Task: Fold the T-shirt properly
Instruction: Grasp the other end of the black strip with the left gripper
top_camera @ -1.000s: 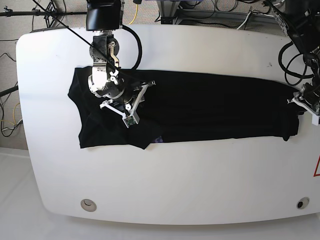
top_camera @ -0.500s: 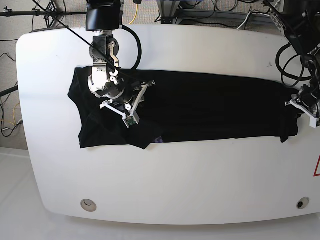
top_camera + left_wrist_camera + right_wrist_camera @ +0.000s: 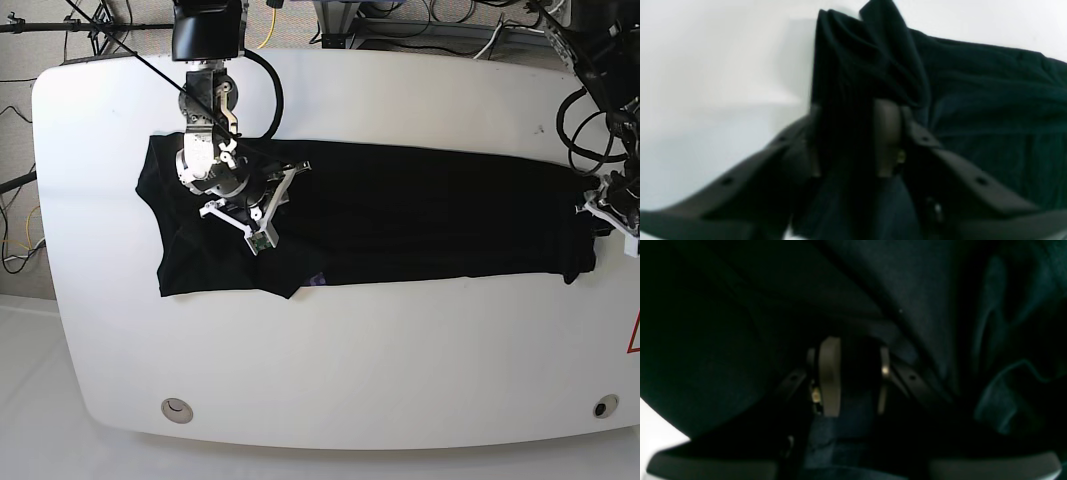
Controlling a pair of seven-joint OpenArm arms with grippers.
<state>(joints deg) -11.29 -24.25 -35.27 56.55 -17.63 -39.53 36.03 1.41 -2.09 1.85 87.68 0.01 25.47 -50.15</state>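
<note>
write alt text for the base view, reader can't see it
A black T-shirt lies spread lengthwise across a white table, seen from above. One gripper hovers above the shirt near its left end; the other gripper is at its right edge.

Bare table below T-shirt

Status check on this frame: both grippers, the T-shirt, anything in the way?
Left gripper is opening above the cloth. Right gripper above the cloth, grip unclear. T-shirt lies as a long band across the white table. Nothing blocking.
</note>
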